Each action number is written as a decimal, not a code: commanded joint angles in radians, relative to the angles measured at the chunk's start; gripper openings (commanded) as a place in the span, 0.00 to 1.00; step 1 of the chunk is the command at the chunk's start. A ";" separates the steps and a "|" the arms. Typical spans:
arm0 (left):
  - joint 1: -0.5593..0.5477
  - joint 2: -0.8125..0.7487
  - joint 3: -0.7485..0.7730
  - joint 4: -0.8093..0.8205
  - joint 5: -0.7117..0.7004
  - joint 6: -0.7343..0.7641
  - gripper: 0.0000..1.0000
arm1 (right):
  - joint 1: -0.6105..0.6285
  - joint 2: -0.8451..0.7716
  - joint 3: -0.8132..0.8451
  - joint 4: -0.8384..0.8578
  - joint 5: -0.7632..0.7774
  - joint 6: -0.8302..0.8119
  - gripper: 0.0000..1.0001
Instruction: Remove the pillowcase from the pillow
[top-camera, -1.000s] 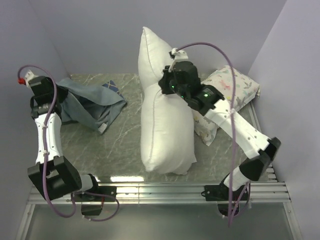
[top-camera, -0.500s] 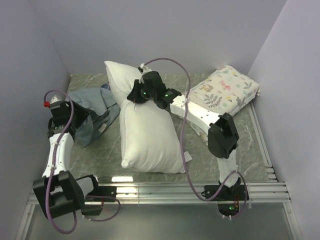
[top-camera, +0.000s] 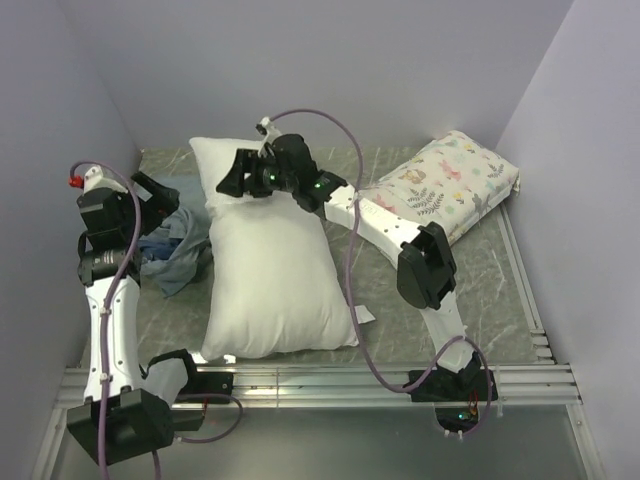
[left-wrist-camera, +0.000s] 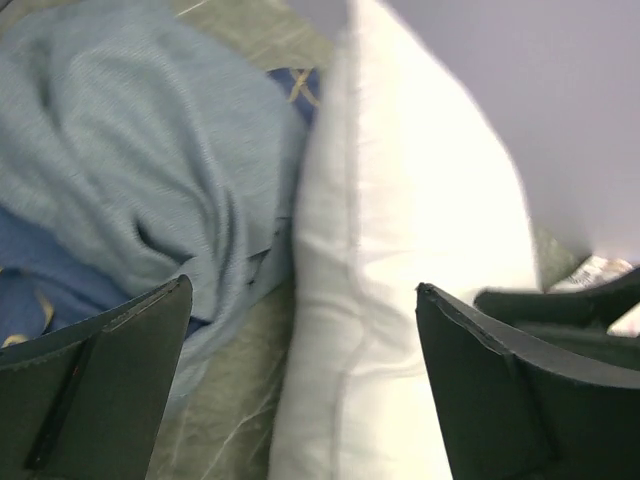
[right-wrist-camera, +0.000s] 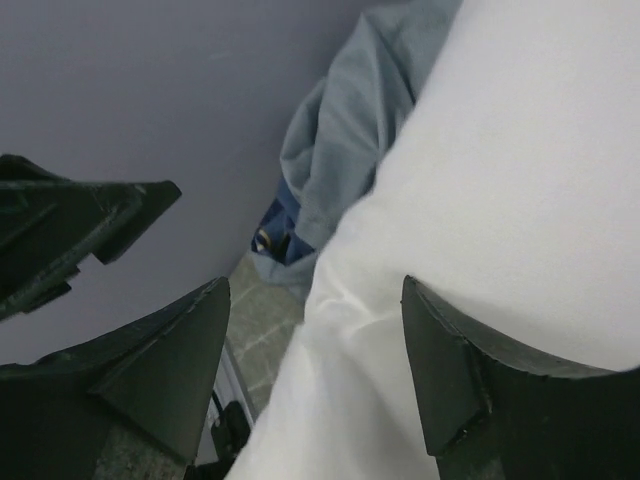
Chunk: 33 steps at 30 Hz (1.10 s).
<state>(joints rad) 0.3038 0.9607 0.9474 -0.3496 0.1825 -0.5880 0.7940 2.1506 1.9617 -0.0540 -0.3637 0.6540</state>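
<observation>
- A grey-green marbled desk (top-camera: 480, 270) is enclosed by pale lilac walls (top-camera: 400, 60).
- At the far left, the left claw (top-camera: 155, 193) is held above the desk with its jaws spread wide, and nothing is gripped between them.
- Just below and beside it, the pillowcase (top-camera: 172, 248) is crumpled in a heap on the desk, fully off the pillow. Its paler grey-blue inner side is mostly turned outward, with navy patches showing. Its right edge is pressed against the pillow's left side.
- The pillow (top-camera: 268, 275) is laid flat mid-desk, bare and white.
- The right claw (top-camera: 232, 180) is poised over the pillow's far left corner with its jaws wide apart and nothing grasped. Contact with the pillow cannot be told.
- A floral-print cushion (top-camera: 445, 185) is set in the far right corner, apart from the white pillow.
</observation>
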 joint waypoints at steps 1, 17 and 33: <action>-0.060 -0.023 0.074 -0.029 0.064 0.070 0.99 | -0.021 -0.024 0.139 -0.062 0.075 -0.083 0.78; -0.508 -0.115 0.088 -0.034 -0.152 0.143 0.99 | -0.050 -0.871 -0.562 -0.115 0.416 -0.139 0.86; -0.563 -0.281 -0.091 0.003 -0.087 0.145 0.99 | -0.049 -1.623 -1.135 -0.480 0.657 -0.076 0.93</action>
<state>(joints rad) -0.2550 0.7143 0.8837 -0.3855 0.0666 -0.4561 0.7433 0.6132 0.8387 -0.4656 0.2268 0.5461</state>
